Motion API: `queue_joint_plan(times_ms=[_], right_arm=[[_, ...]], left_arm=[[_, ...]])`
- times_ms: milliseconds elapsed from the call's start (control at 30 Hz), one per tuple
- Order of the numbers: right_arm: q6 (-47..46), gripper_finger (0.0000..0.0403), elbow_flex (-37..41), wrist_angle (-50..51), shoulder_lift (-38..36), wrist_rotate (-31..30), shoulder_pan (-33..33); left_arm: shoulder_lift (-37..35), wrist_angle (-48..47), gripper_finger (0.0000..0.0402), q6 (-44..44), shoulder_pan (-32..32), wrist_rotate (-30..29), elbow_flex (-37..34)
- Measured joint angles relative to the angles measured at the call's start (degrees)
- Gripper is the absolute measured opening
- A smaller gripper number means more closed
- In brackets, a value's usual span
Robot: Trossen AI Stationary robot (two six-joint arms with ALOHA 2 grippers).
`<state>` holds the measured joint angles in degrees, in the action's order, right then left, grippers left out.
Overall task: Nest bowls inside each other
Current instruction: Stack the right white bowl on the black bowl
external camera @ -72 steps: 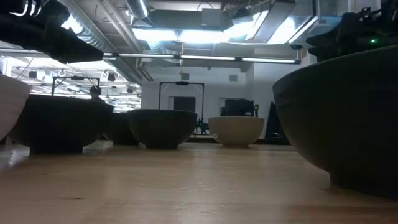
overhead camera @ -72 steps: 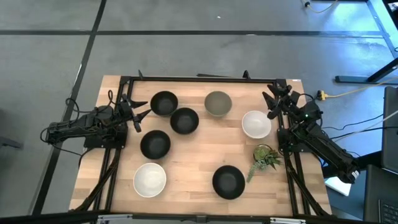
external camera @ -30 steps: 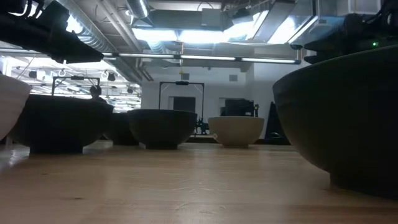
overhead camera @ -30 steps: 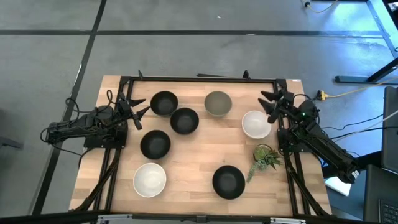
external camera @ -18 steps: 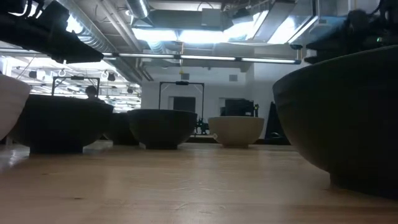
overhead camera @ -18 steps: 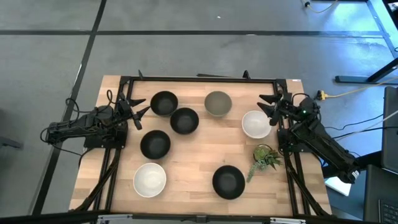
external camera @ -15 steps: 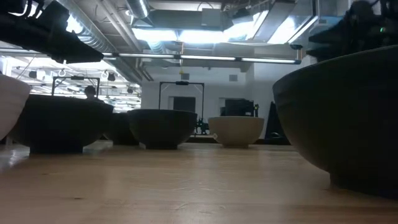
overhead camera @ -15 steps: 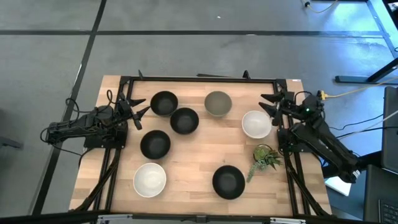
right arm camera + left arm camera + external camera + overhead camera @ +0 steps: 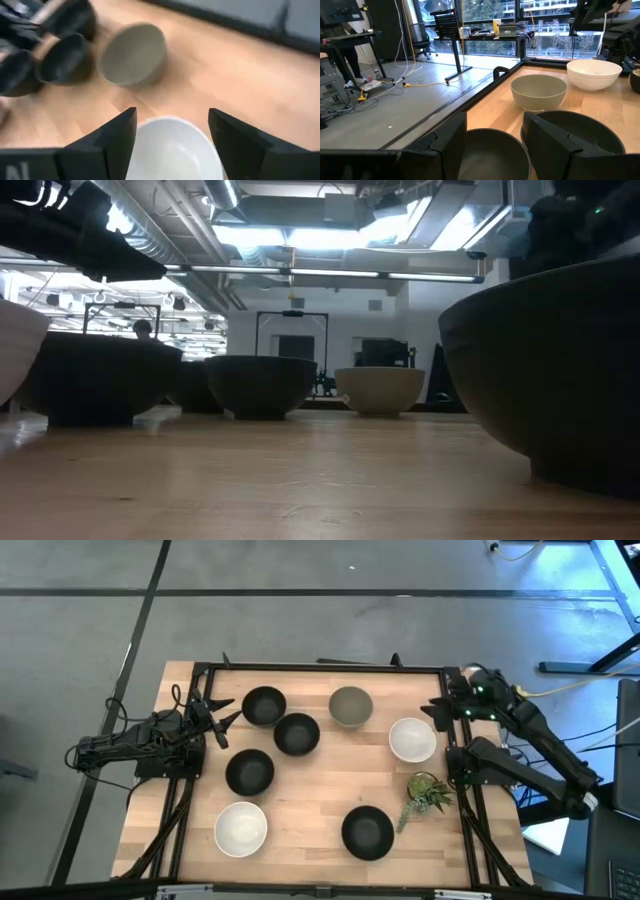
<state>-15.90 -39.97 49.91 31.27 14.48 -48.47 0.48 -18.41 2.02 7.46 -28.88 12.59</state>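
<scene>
Right gripper (image 9: 437, 710) hangs open and empty just above the glossy white round bowl (image 9: 412, 739), jaws spread to straddle its rim for a pickup, with the dull grey-green bowl (image 9: 132, 55) just beyond, while the left gripper (image 9: 218, 712) waits open beside a black bowl (image 9: 264, 706).

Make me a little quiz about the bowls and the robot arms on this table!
1. How many bowls sit on the table?
A) five B) seven C) nine
2. True or false: some bowls are already nested.
3. Which gripper hangs by a white bowl?

Key
1. B: four black, two white, and one grey-green bowl.
2. False: each bowl stands alone.
3. The right gripper, open, beside the white bowl near the plant sprig. The left gripper waits open beside a black bowl.
</scene>
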Motion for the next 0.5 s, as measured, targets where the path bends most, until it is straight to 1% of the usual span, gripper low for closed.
queue_joint_plan(times_ms=[233,367,500], right_arm=[[-6.1,0.0248,-0.6,4.9,10.0,-0.5,0.0],[-5.9,0.0248,-0.6,8.7,14.6,-3.6,0.0],[-4.9,0.0248,-0.6,9.5,17.7,-5.7,0.9]], left_arm=[[0.0,0.0,0.0189,0.0,0.0,0.0,0.0],[0.0,0.0,0.0189,0.0,0.0,0.0,0.0],[0.0,0.0,0.0189,0.1,0.0,0.0,0.0]])
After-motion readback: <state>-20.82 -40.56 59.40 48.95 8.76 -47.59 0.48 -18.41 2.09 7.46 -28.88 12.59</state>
